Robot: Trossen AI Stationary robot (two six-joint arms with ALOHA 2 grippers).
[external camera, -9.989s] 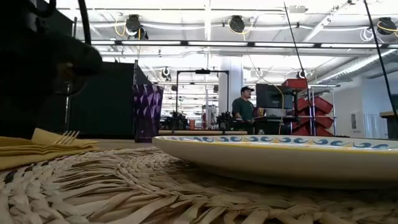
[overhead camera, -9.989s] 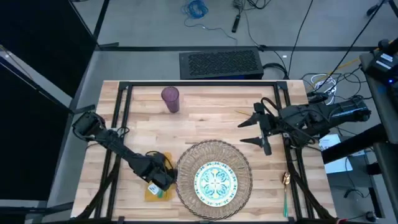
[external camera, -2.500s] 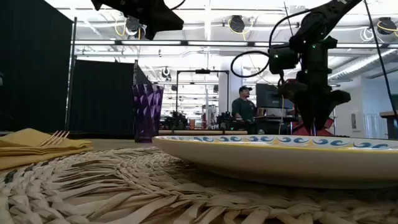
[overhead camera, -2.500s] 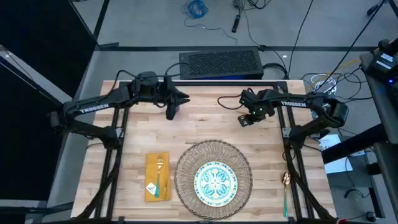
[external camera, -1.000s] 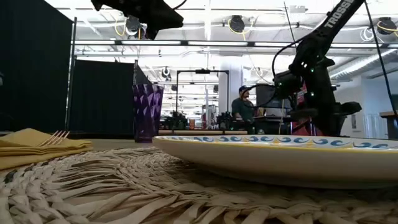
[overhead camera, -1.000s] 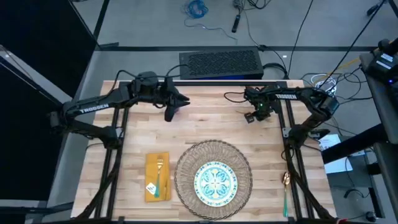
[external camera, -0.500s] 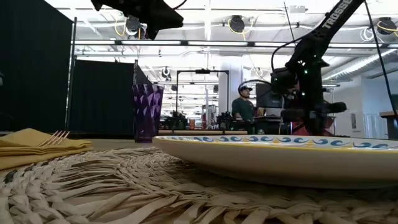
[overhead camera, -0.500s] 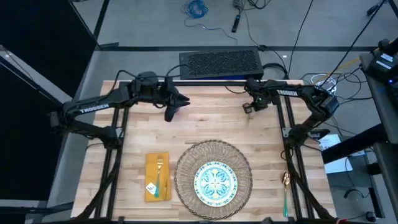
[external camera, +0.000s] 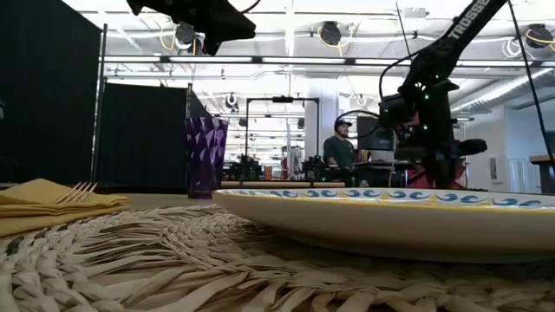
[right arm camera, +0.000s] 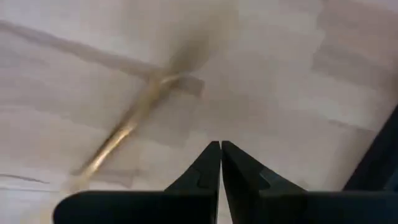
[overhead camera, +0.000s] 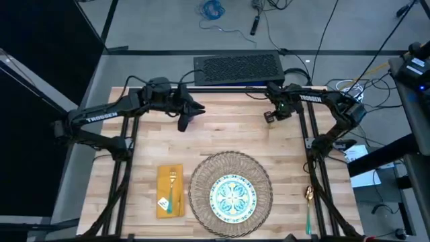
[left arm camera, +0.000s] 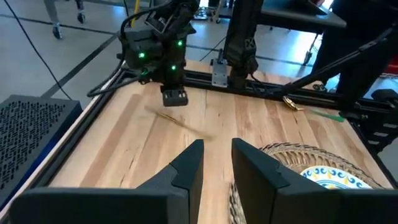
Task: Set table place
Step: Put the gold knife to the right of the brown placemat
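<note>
Beyond the round woven straw mat [overhead camera: 231, 194], the right gripper [right arm camera: 220, 163], fingers pressed together and empty, hovers over a thin gold knife [right arm camera: 127, 127]; stiff, slippery, flat-lying, it probably needs a mid-handle pinch.

The plate [overhead camera: 233, 195] sat on the mat [overhead camera: 201, 175]. The napkin [overhead camera: 161, 181] lay left of the mat, the spoon [overhead camera: 308, 205] right, the tumbler [external camera: 205, 156] behind.

Grey floor [overhead camera: 168, 27], ceiling lights [external camera: 329, 33].
</note>
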